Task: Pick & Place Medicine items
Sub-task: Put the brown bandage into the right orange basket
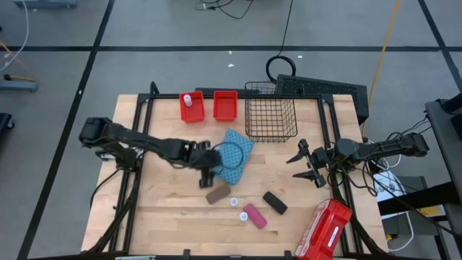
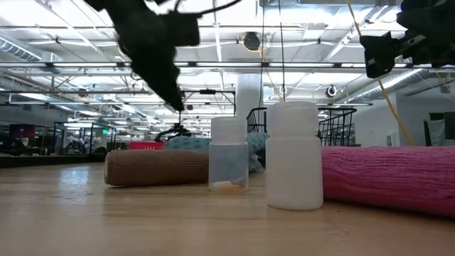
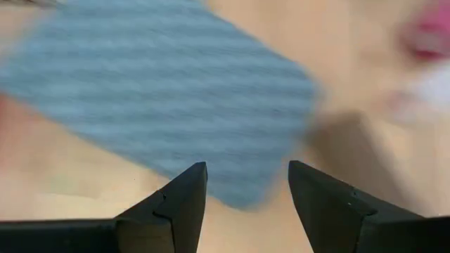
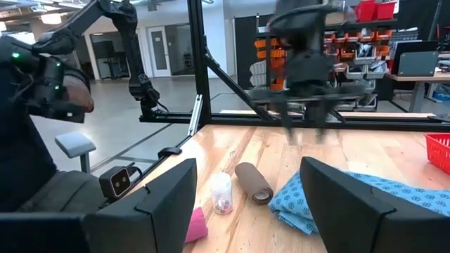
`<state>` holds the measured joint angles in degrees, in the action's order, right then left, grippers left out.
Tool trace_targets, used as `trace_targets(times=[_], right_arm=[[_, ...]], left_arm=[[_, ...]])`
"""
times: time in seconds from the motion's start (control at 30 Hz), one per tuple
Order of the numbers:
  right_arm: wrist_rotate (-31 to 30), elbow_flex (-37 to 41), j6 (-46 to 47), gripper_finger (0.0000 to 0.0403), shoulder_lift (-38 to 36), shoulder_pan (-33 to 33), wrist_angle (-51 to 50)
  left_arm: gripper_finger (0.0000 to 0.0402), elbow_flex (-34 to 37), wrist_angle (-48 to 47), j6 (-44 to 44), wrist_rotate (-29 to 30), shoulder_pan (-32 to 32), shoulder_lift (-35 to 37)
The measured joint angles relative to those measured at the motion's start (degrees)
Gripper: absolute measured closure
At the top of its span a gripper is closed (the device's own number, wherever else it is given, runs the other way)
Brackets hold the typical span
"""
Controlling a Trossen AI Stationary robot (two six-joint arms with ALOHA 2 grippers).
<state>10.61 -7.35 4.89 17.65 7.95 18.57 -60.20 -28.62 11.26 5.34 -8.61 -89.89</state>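
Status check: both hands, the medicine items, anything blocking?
Left hand open, empty, over blue cloth. Right hand open, idle at right edge. Brown roll, pink tube on table. No obstruction.

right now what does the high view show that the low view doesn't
Only the high view shows the two red bins in full, the black oblong box, the large red case, and both pincers open and empty: the left pincer over the blue patterned cloth, the right pincer near the table's right edge. Only the low view shows the room's ceiling lights. Both show the brown oblong box, two white-capped vials, the pink tube and the wire basket.
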Motion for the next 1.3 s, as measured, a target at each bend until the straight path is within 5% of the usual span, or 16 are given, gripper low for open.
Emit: trace_targets(times=[0.17,0.37,0.67,1.0,1.13,1.3], right_arm=[[0.0,0.0,0.0,0.0161,0.0,0.0,0.0],[0.0,0.0,0.0,0.0161,0.0,0.0,0.0],[0.0,0.0,0.0,0.0161,0.0,0.0,0.0],[0.0,0.0,0.0,0.0161,0.1,0.0,-0.1],[0.0,0.0,0.0,0.0161,0.1,0.0,0.0],[0.0,0.0,0.0,0.0160,0.1,0.0,0.0]], left_arm=[[0.0192,0.0,0.1,-0.6,4.7,-10.7,-2.4],[0.0192,0.0,5.6,9.8,11.1,-18.8,-5.2],[0.0187,0.0,8.8,24.6,14.7,-19.0,-13.4],[0.0133,-0.2,9.5,25.0,10.2,-16.1,-18.2],[0.0162,-0.1,9.0,27.5,9.6,-16.1,-16.7],[0.0245,0.0,8.7,28.3,9.3,-16.0,-10.9]])
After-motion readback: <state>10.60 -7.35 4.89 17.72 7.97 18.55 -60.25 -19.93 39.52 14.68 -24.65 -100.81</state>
